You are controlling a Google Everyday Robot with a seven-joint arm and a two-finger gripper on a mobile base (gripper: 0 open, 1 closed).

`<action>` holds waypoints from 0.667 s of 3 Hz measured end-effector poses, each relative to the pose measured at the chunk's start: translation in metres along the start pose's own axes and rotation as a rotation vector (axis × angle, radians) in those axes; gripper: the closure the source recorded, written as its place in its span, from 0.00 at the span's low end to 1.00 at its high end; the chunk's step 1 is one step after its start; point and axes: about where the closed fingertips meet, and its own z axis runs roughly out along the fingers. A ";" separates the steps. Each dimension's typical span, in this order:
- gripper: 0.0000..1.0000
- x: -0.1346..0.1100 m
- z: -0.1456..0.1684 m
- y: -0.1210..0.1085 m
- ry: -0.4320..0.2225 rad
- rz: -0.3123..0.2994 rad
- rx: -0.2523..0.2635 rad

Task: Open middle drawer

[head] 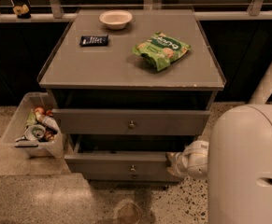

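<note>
The grey cabinet (126,64) has three drawer fronts in view, each with a small round knob. The second one down is the middle drawer (107,168). It is pulled out, with a dark gap and its side rails showing above the front. My gripper (172,164) is at the right end of this drawer front, touching it, with the white wrist (194,158) behind it. The upper drawer front (93,122) sits just below the tabletop. A strip of the bottom drawer front shows below the middle drawer.
On the cabinet top lie a white bowl (115,18), a dark snack bar (94,40) and a green chip bag (161,49). A clear bin of trash (35,130) stands on the floor at the left. My white arm body (247,167) fills the lower right.
</note>
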 end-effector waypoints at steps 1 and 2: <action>1.00 0.001 -0.002 0.006 -0.008 -0.003 0.000; 1.00 0.001 -0.005 0.012 -0.011 -0.004 -0.003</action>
